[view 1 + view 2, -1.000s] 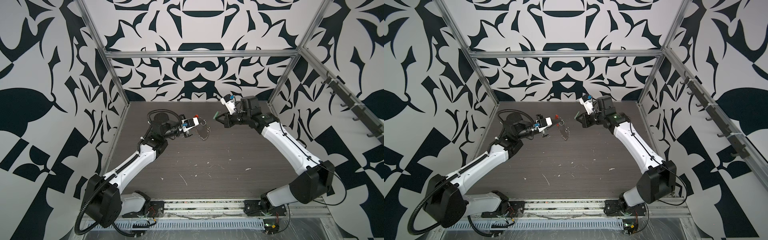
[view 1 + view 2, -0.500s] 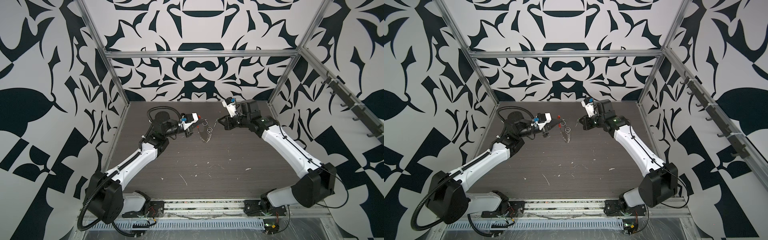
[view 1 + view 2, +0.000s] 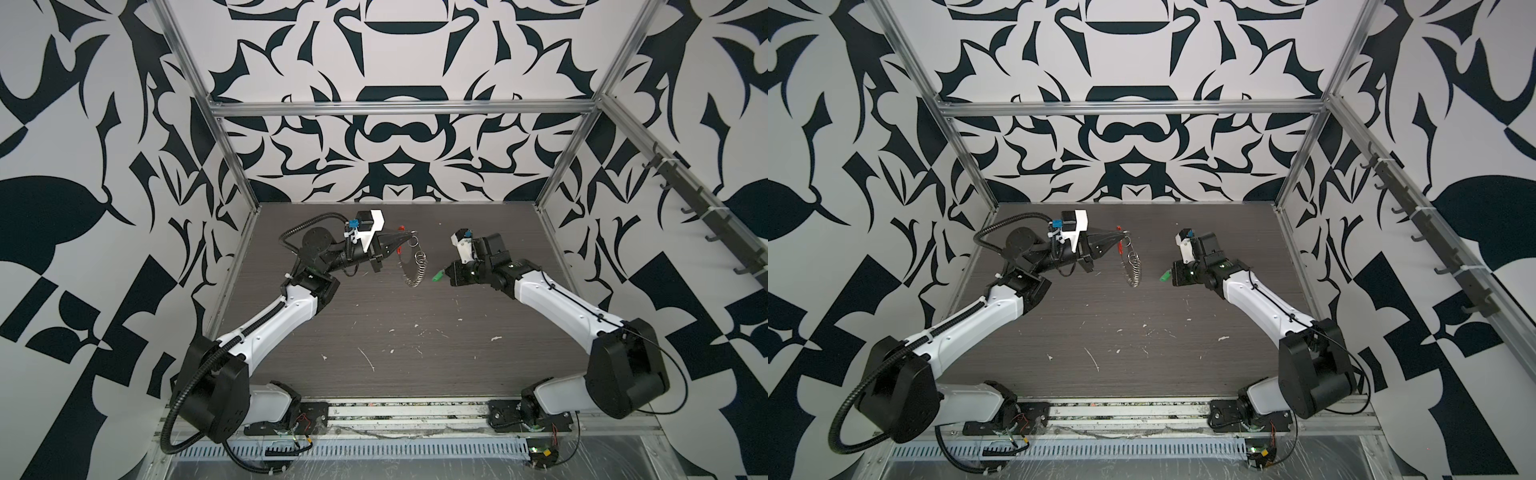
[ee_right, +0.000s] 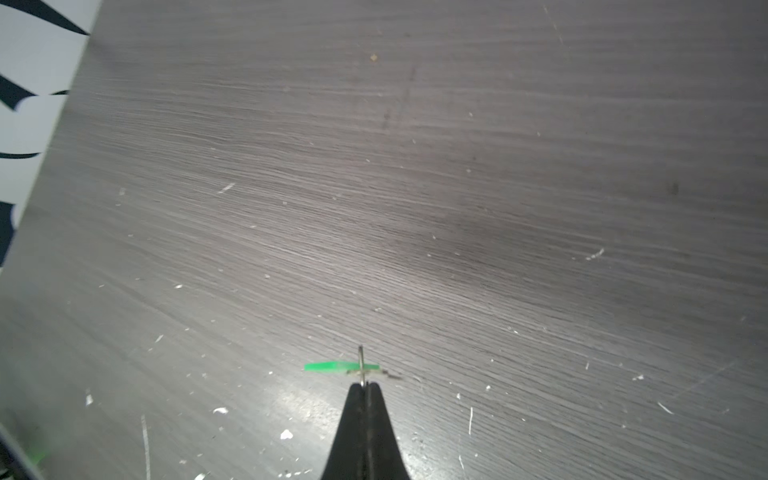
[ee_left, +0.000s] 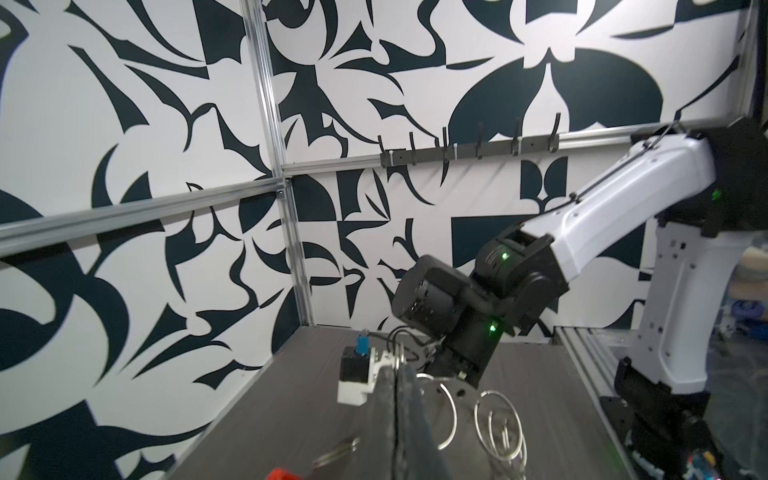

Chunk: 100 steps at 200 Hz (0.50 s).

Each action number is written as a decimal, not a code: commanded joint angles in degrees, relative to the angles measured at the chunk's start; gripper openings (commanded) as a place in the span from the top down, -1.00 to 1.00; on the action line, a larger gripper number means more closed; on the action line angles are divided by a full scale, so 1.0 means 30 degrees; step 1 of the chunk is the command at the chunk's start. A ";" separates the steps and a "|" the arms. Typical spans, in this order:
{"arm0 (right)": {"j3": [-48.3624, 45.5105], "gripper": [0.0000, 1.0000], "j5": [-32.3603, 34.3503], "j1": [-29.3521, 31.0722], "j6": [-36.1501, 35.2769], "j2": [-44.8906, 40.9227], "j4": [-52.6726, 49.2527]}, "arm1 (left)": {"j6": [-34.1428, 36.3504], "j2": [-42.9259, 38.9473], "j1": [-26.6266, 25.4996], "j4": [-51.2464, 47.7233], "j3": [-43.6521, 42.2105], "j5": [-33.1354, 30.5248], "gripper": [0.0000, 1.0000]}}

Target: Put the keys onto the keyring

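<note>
Aloft over the dark tabletop (image 3: 374, 324), the left hand (image 3: 409, 237) is clamped shut on the keyring (image 3: 417, 266). Its string of silver rings dangles toward 6 o'clock from the tips in both top views; whether the lowest ring touches the wood cannot be told. A red-orange segment (image 3: 400, 250) shows just behind the tips. At 3 o'clock from the loop's lower end, near but apart, the right hand (image 3: 445, 275) pinches the keys (image 3: 437, 275), a green tag pointing toward 9 o'clock at the rings. The right wrist view shows the closed jaws gripping the tag's small metal ring (image 4: 362, 359), with the tag lying crosswise above the tabletop.
</note>
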 commanded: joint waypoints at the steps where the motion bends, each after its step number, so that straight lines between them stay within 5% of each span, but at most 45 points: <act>1: -0.0123 1.00 0.0789 0.0064 0.0722 0.0624 0.1291 | -0.3904 0.0650 0.0092 0.4969 -0.0386 -0.0035 1.00; 100: 0.0429 1.00 0.2008 0.0067 0.1522 0.3922 0.0343 | -0.7537 0.1200 0.0119 0.7231 -0.0256 -0.1454 1.00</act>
